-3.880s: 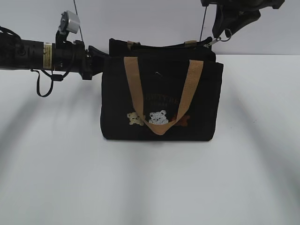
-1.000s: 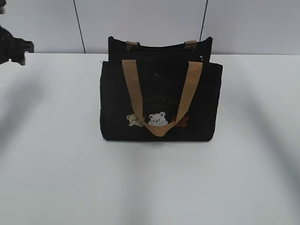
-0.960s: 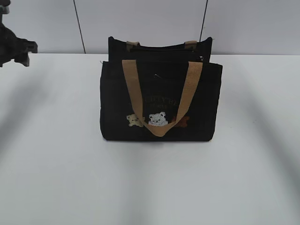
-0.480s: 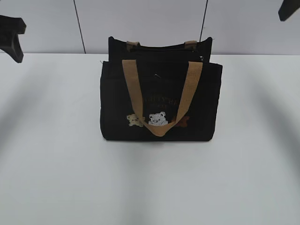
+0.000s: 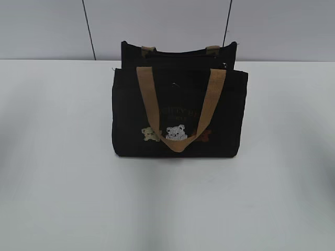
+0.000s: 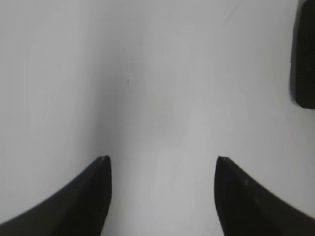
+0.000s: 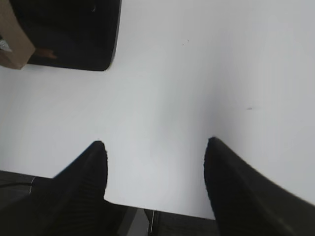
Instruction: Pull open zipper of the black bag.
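Faint lettering on black bag [image 5: 179,112] front, too blurred to read.

zipper pull: too small to tell | black bag [image 6: 304,54]: cropped in wrist views

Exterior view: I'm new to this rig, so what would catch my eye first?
The black bag stands upright mid-table, its tan handle drooping over three small embroidered bears on the front. No arm shows there; in the wrist views the left claw and right claw hang open over bare white table.
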Controlling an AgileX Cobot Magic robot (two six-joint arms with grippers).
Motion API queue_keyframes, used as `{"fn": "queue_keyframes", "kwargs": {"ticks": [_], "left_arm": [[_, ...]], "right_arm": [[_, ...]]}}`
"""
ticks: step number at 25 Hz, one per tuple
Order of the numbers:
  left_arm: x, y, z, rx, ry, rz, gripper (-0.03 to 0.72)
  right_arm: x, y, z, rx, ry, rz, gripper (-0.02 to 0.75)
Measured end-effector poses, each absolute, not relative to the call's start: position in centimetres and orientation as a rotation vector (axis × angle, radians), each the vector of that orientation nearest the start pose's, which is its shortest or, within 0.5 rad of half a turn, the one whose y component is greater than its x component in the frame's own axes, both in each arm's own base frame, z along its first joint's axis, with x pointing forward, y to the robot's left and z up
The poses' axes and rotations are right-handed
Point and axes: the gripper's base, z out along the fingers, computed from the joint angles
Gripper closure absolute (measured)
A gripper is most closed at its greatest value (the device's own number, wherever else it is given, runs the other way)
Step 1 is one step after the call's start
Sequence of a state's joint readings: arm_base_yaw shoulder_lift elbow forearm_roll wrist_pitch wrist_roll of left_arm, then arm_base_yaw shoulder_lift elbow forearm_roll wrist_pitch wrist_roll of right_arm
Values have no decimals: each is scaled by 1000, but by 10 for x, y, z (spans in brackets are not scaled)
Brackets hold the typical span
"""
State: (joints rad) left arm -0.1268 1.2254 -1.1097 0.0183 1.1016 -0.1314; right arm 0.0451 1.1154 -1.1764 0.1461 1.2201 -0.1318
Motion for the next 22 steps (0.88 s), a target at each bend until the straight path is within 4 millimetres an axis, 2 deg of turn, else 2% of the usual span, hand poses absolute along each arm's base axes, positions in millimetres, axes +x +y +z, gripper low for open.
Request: {"fn": "queue_keyframes", "kwargs": {"ticks": [2, 7, 11, 17, 22], "left_arm": [[201, -23, 338, 4, 2640, -48, 199], [133, -12, 329, 11, 2519, -23, 199], [86, -6, 322, 6, 2392, -40, 199], [29, 1, 310, -2, 2178, -76, 199], [-2, 4, 300, -7, 2024, -101, 200]], "right_arm": [[169, 20, 372, -214, 2590, 170, 268], [94, 17, 357, -293, 2460, 135, 268], [52, 15, 335, -332, 2376, 111, 268], [6, 13, 304, -348, 2205, 75, 268], [-16, 12, 286, -333, 2058, 55, 268]]}}
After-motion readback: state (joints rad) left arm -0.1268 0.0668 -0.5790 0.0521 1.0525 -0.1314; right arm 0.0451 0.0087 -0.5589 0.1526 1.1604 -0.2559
